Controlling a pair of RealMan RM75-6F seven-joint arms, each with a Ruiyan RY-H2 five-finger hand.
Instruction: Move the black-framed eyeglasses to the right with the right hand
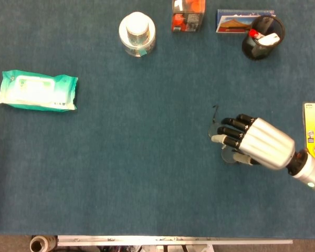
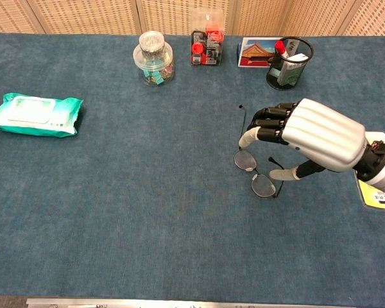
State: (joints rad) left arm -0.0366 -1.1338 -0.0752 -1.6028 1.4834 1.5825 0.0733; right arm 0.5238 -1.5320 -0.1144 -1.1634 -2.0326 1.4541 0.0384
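A blue cloth-covered table (image 2: 147,212) seen from above and from the robot's chest. Right of centre, the black-framed glasses (image 2: 255,170) lie flat on the cloth, lenses down near the front, one thin temple arm stretching away toward the back. The right hand (image 2: 301,138) hovers directly over them, silver back upward, fingers (image 2: 264,127) curved down over the far lens and the thumb (image 2: 283,174) reaching beside the near lens. The fingers are partly curled but with a gap between them and the thumb; whether any tip touches the frame cannot be told, and the glasses appear not yet held. The left hand is out of sight. Risks from here: the frame is thin and low, so closing fingers could slide over it or push it along the cloth instead of catching it; pressing down could bend the temple or smear a lens; a pinch on one lens alone could let the glasses swing or drop. To the right lies a yellow package (image 2: 376,186), which the glasses could land on if carried too far. A pen cup (image 2: 289,64) stands behind, well apart.
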